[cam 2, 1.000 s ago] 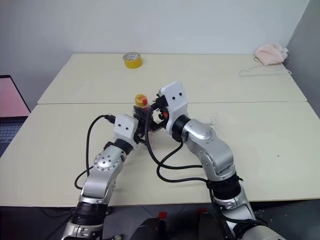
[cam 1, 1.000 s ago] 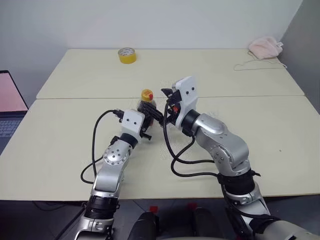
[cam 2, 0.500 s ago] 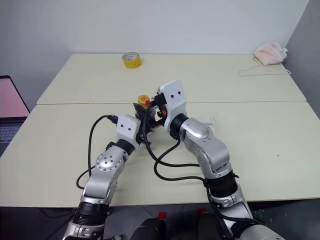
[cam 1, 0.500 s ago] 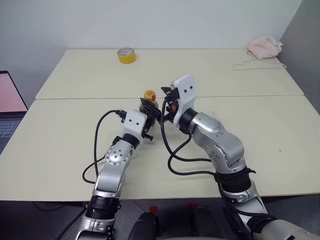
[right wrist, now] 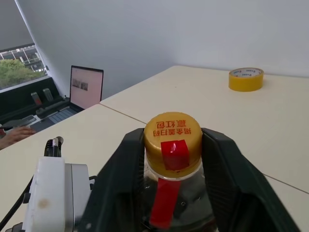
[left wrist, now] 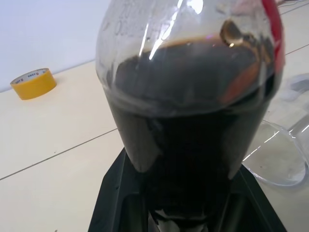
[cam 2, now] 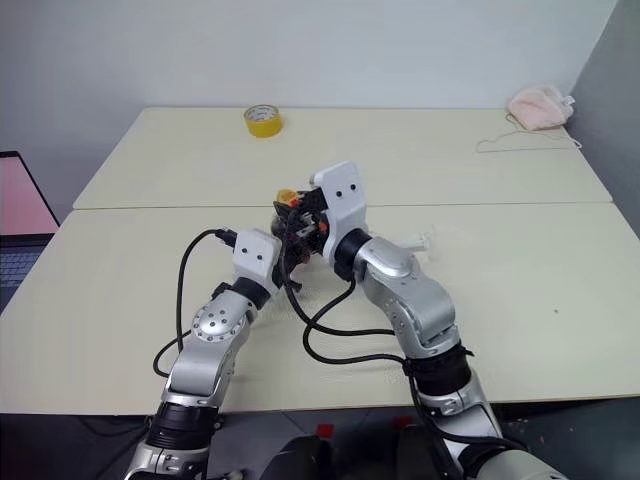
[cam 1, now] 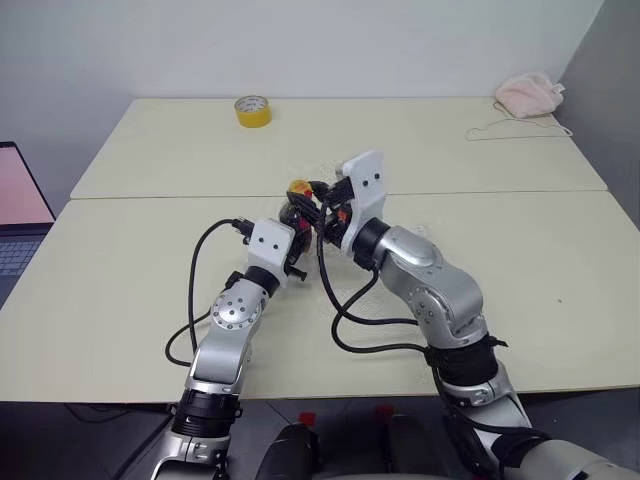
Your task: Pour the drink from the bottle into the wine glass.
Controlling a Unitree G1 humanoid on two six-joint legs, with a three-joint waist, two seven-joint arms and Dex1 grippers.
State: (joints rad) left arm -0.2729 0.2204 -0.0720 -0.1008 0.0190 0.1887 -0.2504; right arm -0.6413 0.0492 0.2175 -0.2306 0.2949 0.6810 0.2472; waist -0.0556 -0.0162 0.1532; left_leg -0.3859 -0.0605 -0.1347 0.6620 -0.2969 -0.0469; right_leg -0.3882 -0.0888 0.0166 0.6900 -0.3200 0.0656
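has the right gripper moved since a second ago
Yes. The right gripper has shifted only slightly left, and its fingers have closed around the yellow cap.

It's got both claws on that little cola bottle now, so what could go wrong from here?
The cap is still on, with red tape over it, and the right gripper has closed on it: the tape may resist, or the fingers may slip. The left gripper clamps the bottle low on its rounded body, so it might turn in the grip. The drink stands high, and the wine glass sits close beside, easy to knock or splash.
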